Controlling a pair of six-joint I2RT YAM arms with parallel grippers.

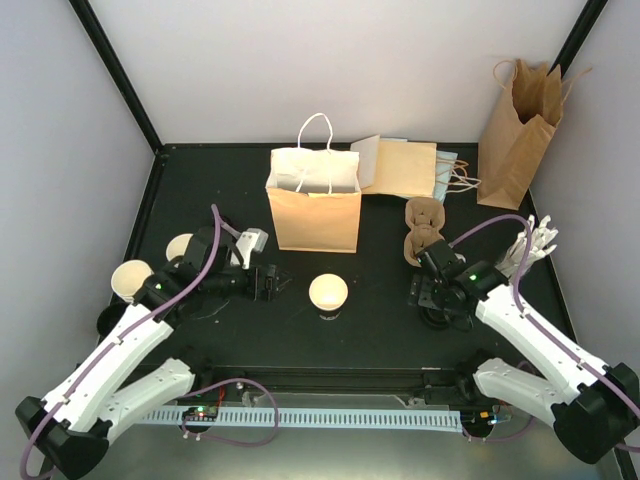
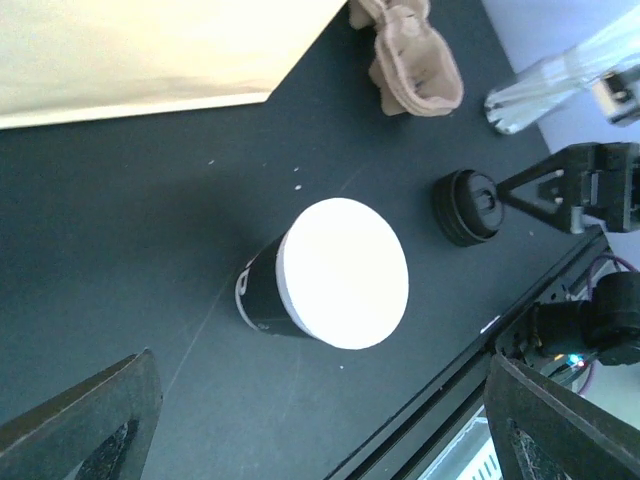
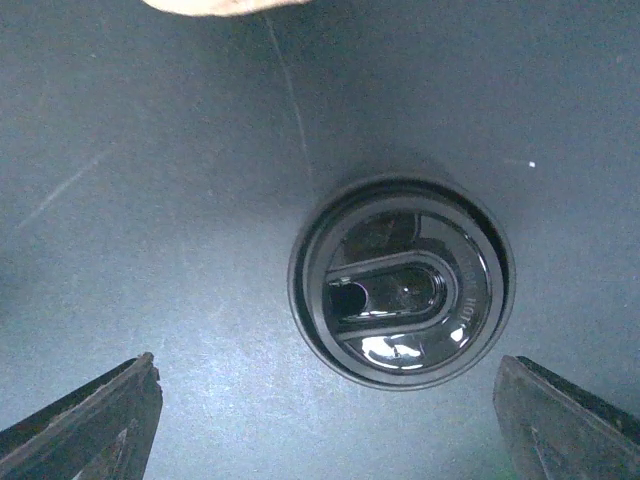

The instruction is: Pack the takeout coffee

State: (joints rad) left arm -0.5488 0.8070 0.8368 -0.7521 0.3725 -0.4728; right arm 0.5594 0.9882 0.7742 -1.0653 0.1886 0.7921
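Note:
An open-topped cream paper cup (image 1: 328, 292) with a dark band stands mid-table in front of the upright paper bag (image 1: 313, 205); no lid is on it. In the left wrist view the same cup (image 2: 340, 272) lies ahead of my left gripper (image 2: 320, 435), which is open, empty and short of it. My left gripper (image 1: 277, 285) sits just left of the cup. A round black lid (image 3: 400, 282) lies flat on the table below my right gripper (image 3: 330, 425), whose jaws stand wide apart and touch nothing. My right gripper (image 1: 432, 298) hovers right of the cup.
Two more lidless cups (image 1: 130, 280) (image 1: 181, 246) stand at the far left. A tan pulp cup carrier (image 1: 422, 230) lies behind the right gripper. Flat bags (image 1: 405, 165) lie at the back, another kraft bag (image 1: 520, 130) stands back right, and a clear plastic cup holding white sticks stands at the right.

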